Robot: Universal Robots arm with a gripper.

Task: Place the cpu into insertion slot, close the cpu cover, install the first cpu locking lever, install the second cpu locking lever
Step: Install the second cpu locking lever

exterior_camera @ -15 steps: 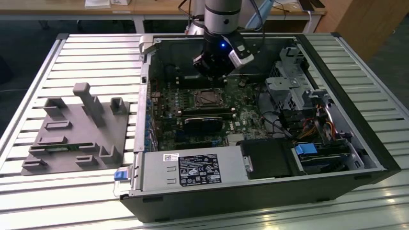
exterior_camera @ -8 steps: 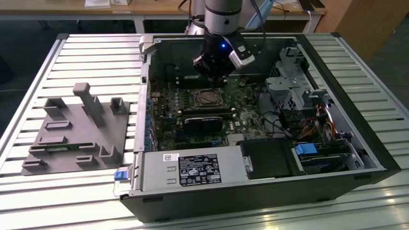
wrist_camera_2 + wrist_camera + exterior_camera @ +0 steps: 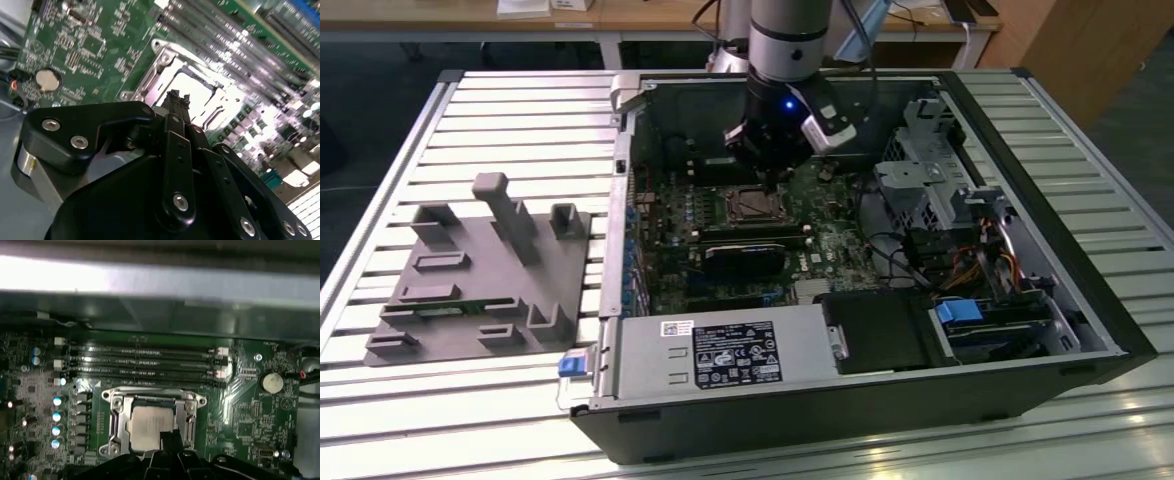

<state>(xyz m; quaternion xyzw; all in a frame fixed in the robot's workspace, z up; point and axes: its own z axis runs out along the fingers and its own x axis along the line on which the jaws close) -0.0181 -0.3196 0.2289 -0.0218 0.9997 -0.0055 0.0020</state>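
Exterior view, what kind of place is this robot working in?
Probably a robotics lab or test workbench: an open computer case lies on a slatted metal table, a grey parts fixture sits beside it, and wooden desks stand behind.

No text legible enough to transcribe. Print noted by place only:
- Black label (image 3: 736,357) on the grey power supply housing (image 3: 654,365), exterior view: white lines of print and small round marks, not readable.
- White sticker (image 3: 678,328) just beside that label, on the same housing: dark print, not readable.
- Green motherboard (image 3: 240,410), both wrist views: white silkscreen lettering around components, too fine to read.
- Metal face of the cpu (image 3: 148,426), first wrist view: no marking made out.
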